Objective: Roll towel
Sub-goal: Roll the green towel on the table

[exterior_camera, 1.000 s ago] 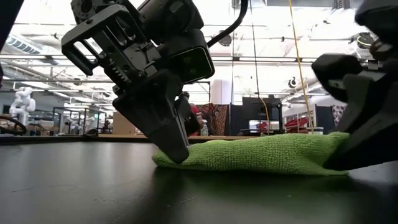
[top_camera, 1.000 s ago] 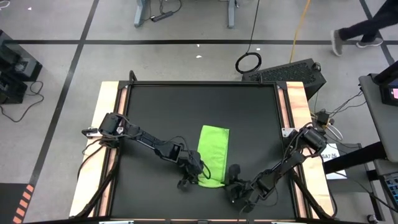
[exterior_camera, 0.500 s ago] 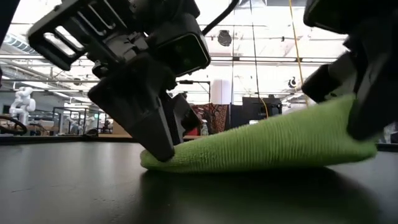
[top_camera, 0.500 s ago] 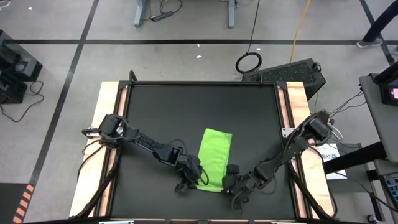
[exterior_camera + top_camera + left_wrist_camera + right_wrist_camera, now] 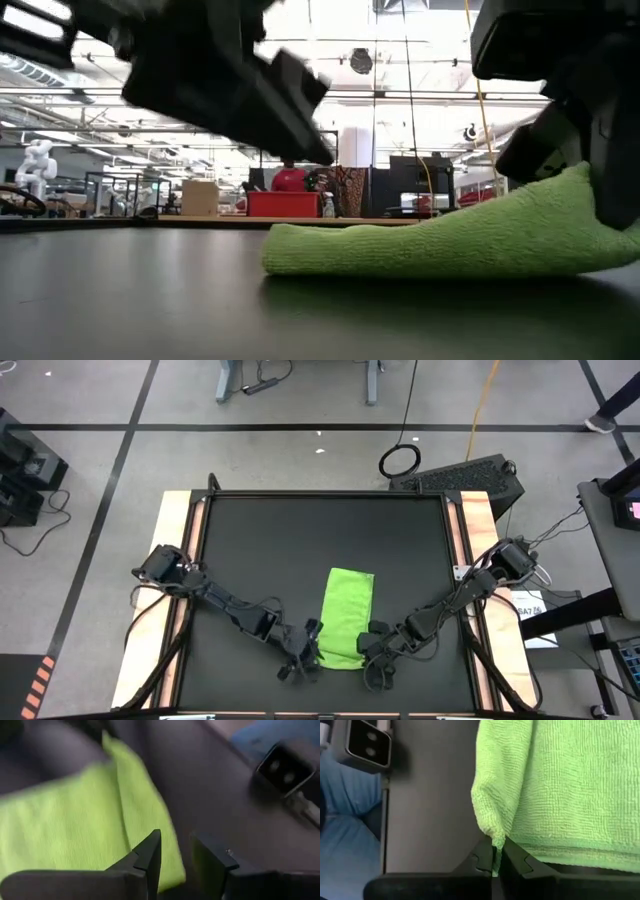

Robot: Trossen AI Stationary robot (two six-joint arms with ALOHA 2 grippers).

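Note:
The lime-green towel (image 5: 347, 610) lies as a long folded strip on the black table (image 5: 290, 530), running from far to near. It also shows in the low view (image 5: 430, 245). My right gripper (image 5: 368, 650) is shut on the towel's near right corner. My left gripper (image 5: 303, 650) is at the towel's near left corner. In the left wrist view its fingers are open (image 5: 175, 845) beside the towel's edge (image 5: 150, 820). In the low view it hangs above the table (image 5: 230, 80), clear of the cloth. My right gripper pinches the towel's near right corner (image 5: 494, 839) between its two fingers, at a folded edge of more than one layer. In the low view that corner (image 5: 570, 190) is raised off the table. The rest of the strip lies flat.
Light wooden rails (image 5: 172, 560) run along the table's left and right sides. A dark box (image 5: 465, 475) and a cable ring (image 5: 400, 460) lie on the floor beyond the far edge. The far third of the table is bare black surface.
My left gripper has let go of the towel's near left corner, risen, and drawn back toward the near edge. My right gripper has moved in toward the towel and lifted its near right corner. The left side has stayed on the table.

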